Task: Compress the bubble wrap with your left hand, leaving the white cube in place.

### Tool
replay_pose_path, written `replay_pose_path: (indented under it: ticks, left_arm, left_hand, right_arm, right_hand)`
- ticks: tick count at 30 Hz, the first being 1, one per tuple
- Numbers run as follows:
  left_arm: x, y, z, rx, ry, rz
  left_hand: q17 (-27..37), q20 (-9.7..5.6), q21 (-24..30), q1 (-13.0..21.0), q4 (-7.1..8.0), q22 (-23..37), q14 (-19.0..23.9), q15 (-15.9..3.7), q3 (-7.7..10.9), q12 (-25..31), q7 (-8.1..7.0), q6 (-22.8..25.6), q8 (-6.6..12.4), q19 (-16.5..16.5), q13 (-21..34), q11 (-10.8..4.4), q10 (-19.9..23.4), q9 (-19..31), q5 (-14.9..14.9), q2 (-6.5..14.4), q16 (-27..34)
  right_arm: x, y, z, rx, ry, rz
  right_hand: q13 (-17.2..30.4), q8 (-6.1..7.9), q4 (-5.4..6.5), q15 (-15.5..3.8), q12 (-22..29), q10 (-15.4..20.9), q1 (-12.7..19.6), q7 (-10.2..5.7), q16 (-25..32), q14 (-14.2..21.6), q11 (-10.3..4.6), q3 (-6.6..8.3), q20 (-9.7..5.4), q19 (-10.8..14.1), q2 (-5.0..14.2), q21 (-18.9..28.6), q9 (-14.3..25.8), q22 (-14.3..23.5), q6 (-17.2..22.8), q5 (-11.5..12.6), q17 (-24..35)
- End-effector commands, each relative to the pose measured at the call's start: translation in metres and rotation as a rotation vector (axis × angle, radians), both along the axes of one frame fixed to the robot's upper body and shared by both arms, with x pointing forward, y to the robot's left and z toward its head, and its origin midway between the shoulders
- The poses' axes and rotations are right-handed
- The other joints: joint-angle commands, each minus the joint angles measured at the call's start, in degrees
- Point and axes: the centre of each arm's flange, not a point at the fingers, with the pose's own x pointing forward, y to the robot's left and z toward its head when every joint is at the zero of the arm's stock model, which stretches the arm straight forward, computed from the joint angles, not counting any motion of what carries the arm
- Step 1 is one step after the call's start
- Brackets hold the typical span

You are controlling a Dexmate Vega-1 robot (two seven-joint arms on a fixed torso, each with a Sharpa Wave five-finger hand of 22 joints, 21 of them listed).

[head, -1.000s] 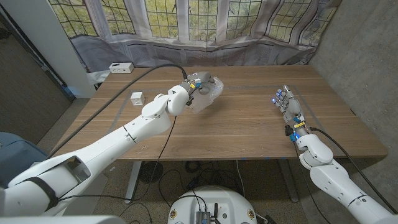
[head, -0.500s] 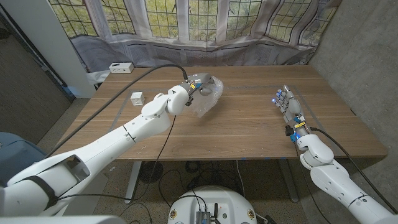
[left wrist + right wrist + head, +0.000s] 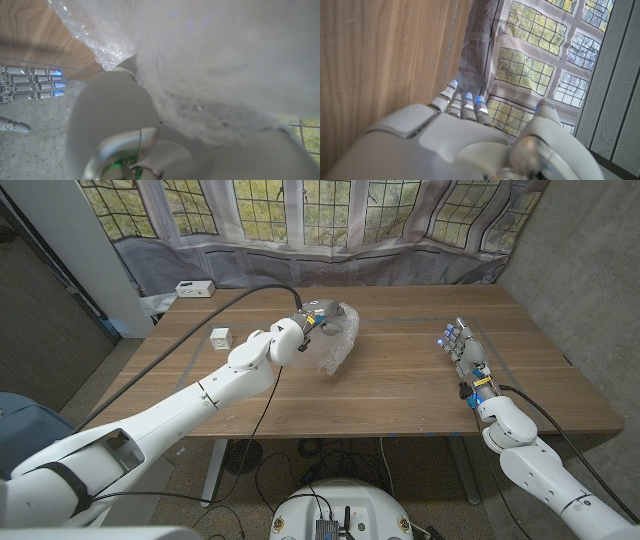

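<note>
My left hand (image 3: 316,316) grips a crumpled sheet of clear bubble wrap (image 3: 337,342) and holds it just above the middle of the wooden table (image 3: 400,380). Close up in the left wrist view, the bubble wrap (image 3: 215,65) bulges over my left hand (image 3: 125,140). A small white cube (image 3: 220,337) sits on the table near its left side, well apart from that hand. My right hand (image 3: 465,352) hovers edge-down above the table's right side, fingers straight and together, holding nothing. In the left wrist view the right hand's fingers (image 3: 30,82) show in the distance.
A white power strip (image 3: 194,288) lies at the table's back left corner. A black cable (image 3: 225,305) runs across the left part of the table along my left arm. A curtain and windows (image 3: 320,220) stand behind the table.
The bubble wrap has loosened and sagged in my left hand, its loose end now hanging lower right. My right hand and the cube have not moved.
</note>
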Motion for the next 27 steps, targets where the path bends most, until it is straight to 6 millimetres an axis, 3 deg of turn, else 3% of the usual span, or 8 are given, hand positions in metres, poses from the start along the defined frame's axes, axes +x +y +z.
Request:
replay_pose_path:
  ticks: [1,12,27]
  left_arm:
    - [0.007,-0.001,-0.010,0.019,0.022,0.026]
    - [0.024,0.001,-0.029,0.029,0.017,0.063]
    - [0.029,-0.002,-0.045,0.030,0.032,0.030]
  left_hand:
    - [0.0,0.18,-0.2,-0.5,0.21,0.2,-0.3,-0.15,-0.03,0.1,0.06,-0.2,0.07,-0.2,0.0,-0.22,-0.1,0.1,-0.1,-0.1,0.3]
    - [-0.1,0.31,-0.7,-0.9,-0.12,0.2,0.2,-0.55,0.15,0.3,-0.42,-0.1,0.37,-0.7,-0.2,-0.67,0.0,-0.2,0.0,0.0,0.7]
    - [-0.1,-0.27,-1.6,-2.2,-0.41,0.2,-1.1,-0.60,-0.07,0.3,-0.85,-0.8,0.38,-1.5,-0.4,-0.98,-0.9,-0.6,-0.1,-0.5,0.4]
  right_arm:
    - [0.000,-0.001,-0.003,-0.001,0.008,0.000]
    - [-0.003,-0.002,-0.006,0.003,0.011,-0.007]
    - [-0.004,0.001,-0.007,-0.010,0.017,0.000]
  right_hand:
    - [0.2,0.02,0.14,0.20,-0.1,0.3,0.5,0.06,-0.1,0.5,0.24,0.41,0.10,0.4,-0.12,0.2,0.3,0.2,0.7,-0.1,0.1]
    - [0.2,0.02,0.11,0.17,-0.1,0.3,0.6,0.09,-0.1,0.5,0.24,0.45,0.10,0.4,-0.11,0.2,0.3,0.2,0.7,-0.1,0.1]
    - [0.2,0.01,0.11,0.22,-0.1,0.3,0.6,0.08,-0.1,0.5,0.29,0.45,0.10,0.4,-0.13,0.2,0.3,0.2,0.7,-0.2,0.1]
